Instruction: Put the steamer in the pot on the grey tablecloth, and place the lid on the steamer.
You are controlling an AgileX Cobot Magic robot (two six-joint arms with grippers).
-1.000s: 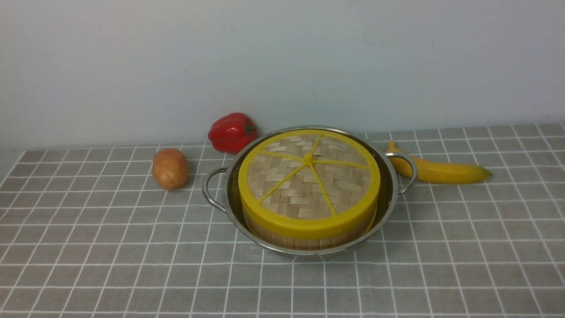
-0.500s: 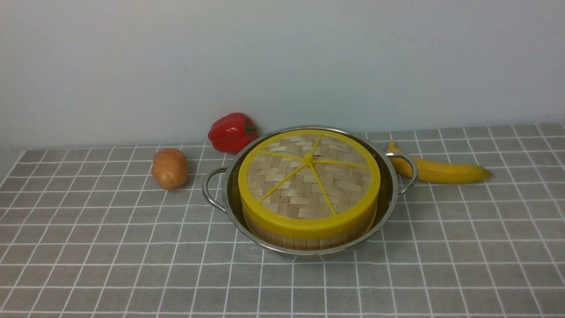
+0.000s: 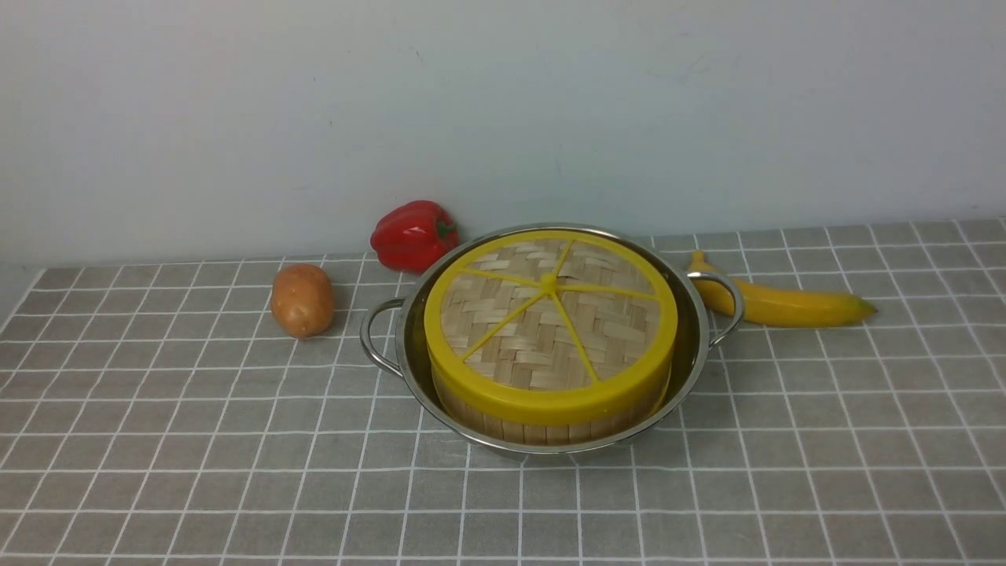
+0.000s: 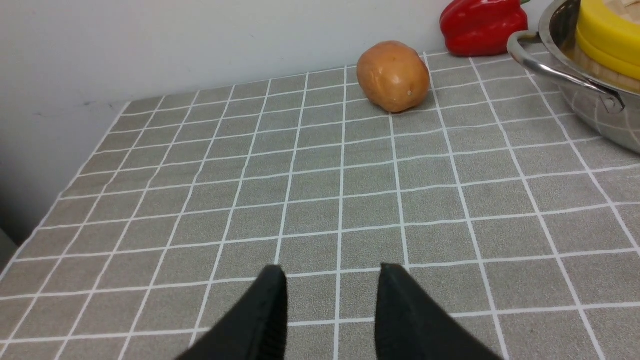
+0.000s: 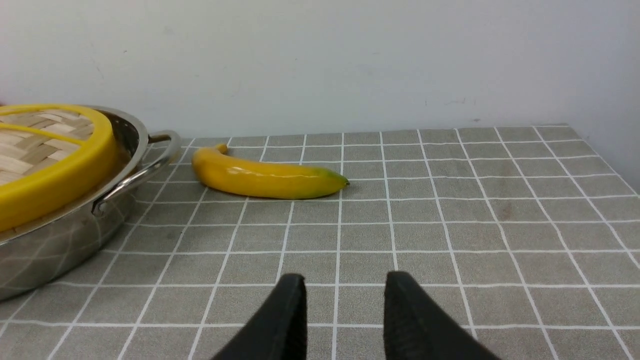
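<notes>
Front view: the pot (image 3: 409, 346) sits in the middle of the frame on the grey tablecloth (image 3: 196, 440), its two loop handles sticking out at its left and right sides. Inside it stands the steamer (image 3: 542, 428), its wooden wall showing just below the yellow rim, and the lid (image 3: 550, 322) lies flat on top of the steamer, spokes meeting at the centre knob. A potato (image 3: 302, 299) lies left of the pot, apart from it; a red pepper (image 3: 413, 235) rests at upper left of the pot, close to its rim by the wall; a banana (image 3: 786, 303) lies to the right, its near end behind the right handle. Neither hand shows here

Left wrist view: the left hand (image 4: 331, 280) fills the bottom centre, its two black fingers standing apart with only cloth between them, holding nothing. The potato is in the upper middle, the pepper at upper right, and the pot's handle and wall with the lid's yellow edge sit at the far upper right

Right wrist view: the right hand (image 5: 345, 290) at bottom centre is likewise parted and empty over the cloth. The pot with steamer and lid occupies the left edge; the banana lies in the middle left, just beside the pot's handle
</notes>
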